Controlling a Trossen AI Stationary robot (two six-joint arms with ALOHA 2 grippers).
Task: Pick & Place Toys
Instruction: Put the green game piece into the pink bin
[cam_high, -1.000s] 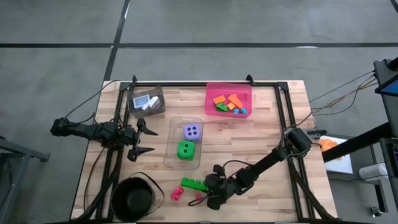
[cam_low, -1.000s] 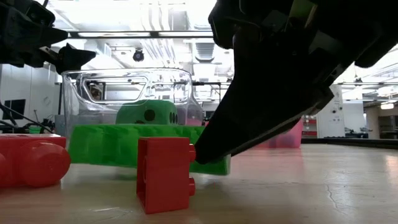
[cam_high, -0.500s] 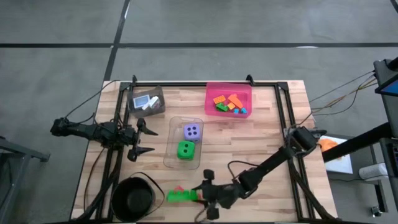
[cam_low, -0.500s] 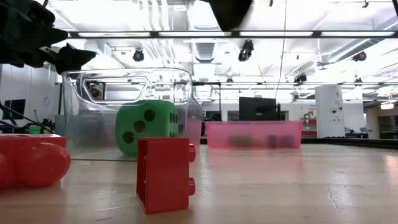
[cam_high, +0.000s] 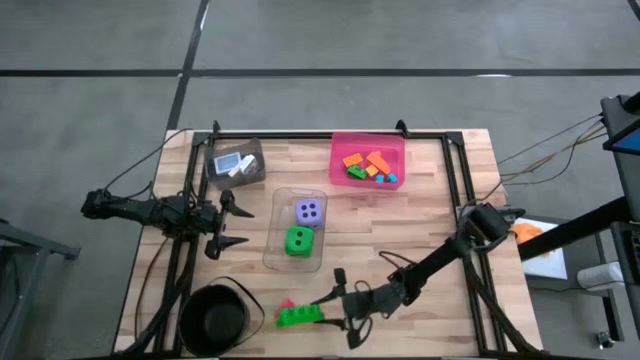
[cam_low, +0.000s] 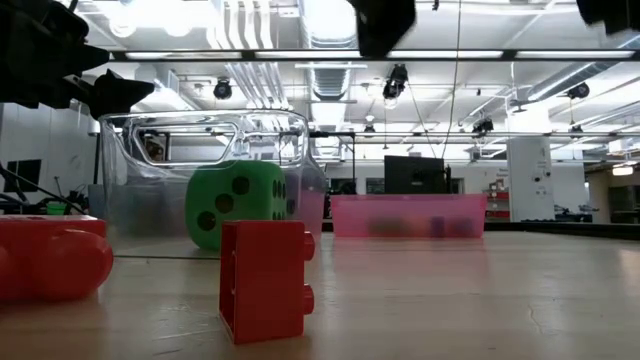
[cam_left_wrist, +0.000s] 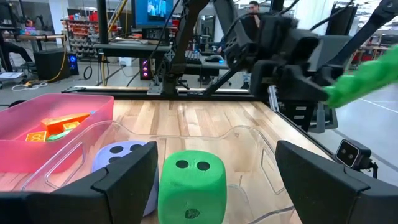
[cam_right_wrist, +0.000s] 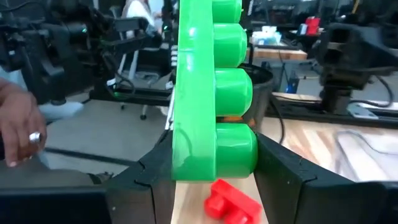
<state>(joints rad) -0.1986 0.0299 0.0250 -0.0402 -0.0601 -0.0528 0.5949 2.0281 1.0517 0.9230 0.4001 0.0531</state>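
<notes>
Green brick (cam_right_wrist: 208, 93) clamped in right gripper (cam_high: 335, 315) | low view: only red bricks (cam_low: 265, 280) | left gripper (cam_high: 232, 222) wide, idle

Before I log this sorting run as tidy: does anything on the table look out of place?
Mostly tidy: the dice sit in the clear bin and bricks in the pink bin. Two red bricks lie loose on the table's near edge, beside the black bowl. The right gripper holds a long green brick above them.
</notes>
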